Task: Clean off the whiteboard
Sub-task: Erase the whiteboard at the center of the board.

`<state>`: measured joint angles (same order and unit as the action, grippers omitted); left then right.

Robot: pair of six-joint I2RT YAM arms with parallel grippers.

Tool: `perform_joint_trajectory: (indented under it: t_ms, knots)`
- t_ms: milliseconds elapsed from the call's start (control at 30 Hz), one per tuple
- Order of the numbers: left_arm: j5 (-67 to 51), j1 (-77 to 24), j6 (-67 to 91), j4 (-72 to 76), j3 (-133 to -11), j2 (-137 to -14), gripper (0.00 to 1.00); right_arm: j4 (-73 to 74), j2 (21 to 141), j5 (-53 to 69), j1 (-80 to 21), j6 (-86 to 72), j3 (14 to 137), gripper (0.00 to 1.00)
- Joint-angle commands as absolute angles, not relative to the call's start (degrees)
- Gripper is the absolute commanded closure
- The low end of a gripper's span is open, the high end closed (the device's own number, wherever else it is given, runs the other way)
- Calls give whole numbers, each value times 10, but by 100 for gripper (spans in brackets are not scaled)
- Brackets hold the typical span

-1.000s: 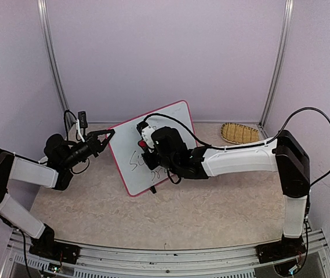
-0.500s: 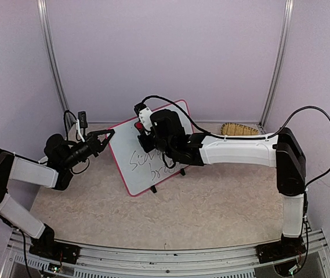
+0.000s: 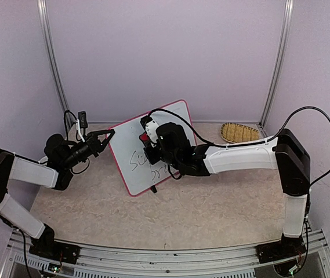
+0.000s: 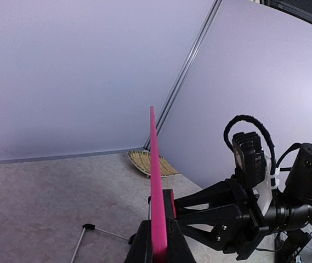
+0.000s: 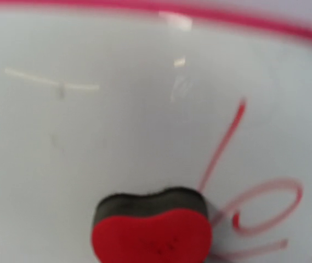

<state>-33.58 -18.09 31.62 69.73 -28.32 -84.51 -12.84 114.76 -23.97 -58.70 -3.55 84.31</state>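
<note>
Whiteboard (image 3: 127, 145) stands tilted at centre of top view, its left edge pinched tight by left claw (image 3: 110, 134). Red eraser (image 5: 151, 233) is gripped in right claw (image 3: 147, 143) and pressed on the board. Eraser should be held flat w/ firm pressure and swept over red scrawl (image 5: 222, 142), lower right of wrist view.

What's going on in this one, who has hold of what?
Two robot arms are working on a pink-framed whiteboard that stands tilted on the table. The left hand is shut on the frame at the board's left edge, steadying it. The right hand holds a red heart-shaped eraser with a black pad against the board's face, near the top. The handwritten scrawl lower down is not yet wiped, so the erasing is unfinished.
</note>
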Motion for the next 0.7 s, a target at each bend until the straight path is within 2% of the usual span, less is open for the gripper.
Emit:
perform_joint_trajectory:
  t_ms: [0, 300, 667]
  knots:
    - [-394, -193, 289, 693, -288, -847, 100, -105, 1143, -231, -579, -56, 799, 80]
    - [-395, -194, 289, 691, -287, -844, 100, -111, 1134, -241, -579, -65, 778, 81]
    - [-396, -194, 287, 691, -287, -843, 100, -98, 1153, -261, -578, -27, 867, 80]
